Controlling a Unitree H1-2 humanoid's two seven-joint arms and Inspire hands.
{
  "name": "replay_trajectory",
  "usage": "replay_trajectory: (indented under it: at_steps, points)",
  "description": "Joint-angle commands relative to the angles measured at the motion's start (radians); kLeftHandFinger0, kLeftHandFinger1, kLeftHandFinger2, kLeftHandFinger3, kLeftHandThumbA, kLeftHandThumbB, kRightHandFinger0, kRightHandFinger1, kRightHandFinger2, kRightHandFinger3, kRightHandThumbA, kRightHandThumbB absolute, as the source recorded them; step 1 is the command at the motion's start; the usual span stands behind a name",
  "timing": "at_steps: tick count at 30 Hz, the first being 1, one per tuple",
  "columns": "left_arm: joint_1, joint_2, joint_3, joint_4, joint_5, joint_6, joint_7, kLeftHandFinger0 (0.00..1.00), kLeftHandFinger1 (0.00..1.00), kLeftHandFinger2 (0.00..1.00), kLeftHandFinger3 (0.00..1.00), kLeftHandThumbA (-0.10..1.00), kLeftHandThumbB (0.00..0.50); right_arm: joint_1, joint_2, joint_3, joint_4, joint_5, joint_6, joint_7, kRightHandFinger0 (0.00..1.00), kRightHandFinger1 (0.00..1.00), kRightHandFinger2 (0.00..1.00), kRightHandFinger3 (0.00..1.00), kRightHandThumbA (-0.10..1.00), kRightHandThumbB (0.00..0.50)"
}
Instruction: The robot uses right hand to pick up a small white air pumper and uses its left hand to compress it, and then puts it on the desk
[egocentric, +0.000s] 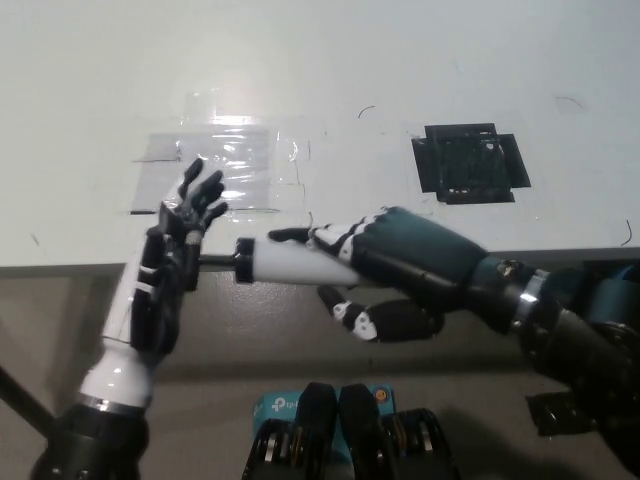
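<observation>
We are looking down at the air pumper, a small white cylinder with a black end cap and a thin dark rod sticking out toward the left. It is hanging in the air just off the near edge of the desk, lying roughly level, well above the grey floor.

The right hand is wrapping the right part of the cylinder, fingers curling over the top and the thumb sitting underneath, so the hand is clamping the body. The left hand is standing on edge at the left with its fingers spread and pointing away from us, and its palm is meeting the rod's tip. It is gripping nothing, only pressing flat against the rod end as far as we are able to tell.

We are judging the pumper to be light, stiff plastic with a smooth barrel that could slide in a loose grasp. The thin rod is looking like the weak part, liable to bend if pushed off axis. The barrel's middle seems the best place to hold it, with the push going straight along the rod.

The desk is pale and smooth, carrying a clear taped sheet just beyond the left hand's fingers and a black taped square at the far right. Between these 2 marks the surface is offering flat room for setting the pumper down.
</observation>
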Motion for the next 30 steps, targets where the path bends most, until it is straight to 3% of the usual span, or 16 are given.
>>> replay_trajectory:
  at_steps: [1, 6, 9, 13, 17, 19, 22, 24, 26, 30]
  points:
    - [-0.010, 0.073, 0.084, 0.051, -0.063, -0.057, -0.024, 1.00, 1.00, 1.00, 1.00, 1.00, 0.232, 0.011, -0.064, -0.085, -0.024, 0.057, -0.026, -0.034, 0.00, 0.41, 0.81, 0.71, -0.10, 0.170]
    - [0.000, 0.101, 0.194, 0.086, -0.133, -0.026, -0.013, 1.00, 1.00, 1.00, 1.00, 1.00, 0.205, 0.046, -0.111, -0.155, 0.007, 0.080, -0.049, -0.056, 0.03, 0.49, 0.87, 0.77, -0.10, 0.216]
    - [0.010, 0.107, 0.245, 0.107, -0.170, -0.032, -0.016, 1.00, 1.00, 1.00, 1.00, 1.00, 0.167, 0.055, -0.126, -0.186, 0.021, 0.076, -0.045, -0.063, 0.04, 0.57, 0.91, 0.88, -0.10, 0.156]
    - [0.030, 0.105, 0.260, 0.123, -0.183, -0.032, -0.031, 1.00, 1.00, 1.00, 1.00, 1.00, 0.169, 0.050, -0.127, -0.212, 0.052, 0.090, -0.062, -0.073, 0.04, 0.56, 0.89, 0.87, -0.10, 0.159]
    - [0.077, 0.081, 0.233, 0.112, -0.159, -0.030, -0.028, 1.00, 1.00, 1.00, 1.00, 1.00, 0.209, 0.026, -0.118, -0.216, 0.154, 0.063, -0.121, -0.121, 0.04, 0.57, 0.92, 0.89, -0.10, 0.124]
    - [0.113, 0.074, 0.213, 0.096, -0.154, -0.026, -0.038, 1.00, 1.00, 1.00, 1.00, 1.00, 0.210, 0.004, -0.115, -0.207, 0.232, 0.037, -0.128, -0.138, 0.07, 0.60, 0.93, 0.93, -0.10, 0.138]
    - [0.147, 0.066, 0.185, 0.091, -0.142, -0.032, -0.045, 1.00, 1.00, 1.00, 1.00, 1.00, 0.226, -0.038, -0.122, -0.192, 0.348, -0.009, -0.178, -0.183, 0.05, 0.53, 0.91, 0.90, -0.10, 0.164]
    - [0.179, 0.054, 0.156, 0.085, -0.152, -0.029, -0.059, 1.00, 1.00, 1.00, 1.00, 1.00, 0.225, -0.082, -0.121, -0.191, 0.496, -0.034, -0.239, -0.262, 0.06, 0.60, 0.99, 0.98, -0.10, 0.175]
    - [0.209, 0.049, 0.119, 0.091, -0.111, -0.065, -0.069, 1.00, 1.00, 1.00, 1.00, 1.00, 0.216, -0.139, -0.118, -0.181, 0.622, -0.071, -0.229, -0.307, 0.11, 0.70, 1.00, 1.00, -0.10, 0.126]
    - [0.261, 0.018, 0.072, 0.075, -0.117, -0.076, -0.070, 1.00, 1.00, 1.00, 1.00, 1.00, 0.205, -0.211, -0.091, -0.168, 0.831, -0.080, -0.283, -0.413, 0.06, 0.59, 0.87, 0.99, -0.10, 0.165]
